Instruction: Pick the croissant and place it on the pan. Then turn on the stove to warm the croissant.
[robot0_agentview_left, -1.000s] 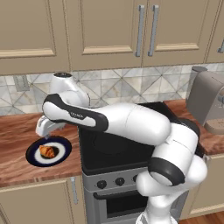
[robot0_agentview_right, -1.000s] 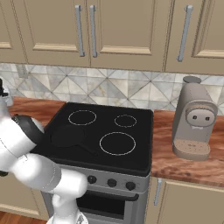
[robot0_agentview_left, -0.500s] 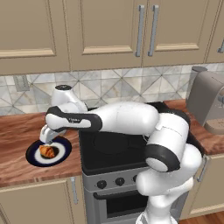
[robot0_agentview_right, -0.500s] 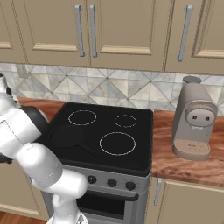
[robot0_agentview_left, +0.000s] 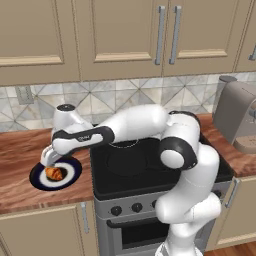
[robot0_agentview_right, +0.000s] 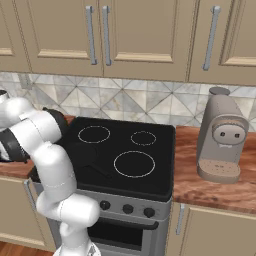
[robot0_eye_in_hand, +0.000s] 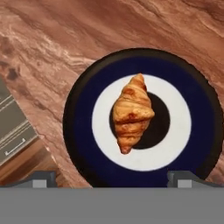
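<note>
The croissant (robot0_eye_in_hand: 132, 113) is golden-brown and lies in the middle of a blue-rimmed white plate (robot0_eye_in_hand: 83, 127) on the wooden counter. My gripper (robot0_eye_in_hand: 113, 179) hangs straight above it, open, with one fingertip on each side of the plate's near edge and nothing between them. From the left base view the gripper (robot0_agentview_left: 47, 161) sits just over the croissant (robot0_agentview_left: 54, 173), left of the stove (robot0_agentview_left: 107, 187). The black pan (robot0_agentview_right: 84, 152) rests on the front-left of the stove (robot0_agentview_right: 160, 150), its thin handle pointing forward; in the left base view my arm partly covers the pan (robot0_agentview_left: 125, 162).
A grey coffee machine (robot0_agentview_right: 222, 137) stands on the counter right of the cooktop. Round black knobs (robot0_agentview_right: 127, 209) line the stove's silver front. Wall cabinets hang above, and a tiled backsplash runs behind. The arm stretches across the cooktop's left half.
The hand has come down toward the plate and now hovers close over the croissant. The elbow has moved up over the stove. The jaws stayed open.
</note>
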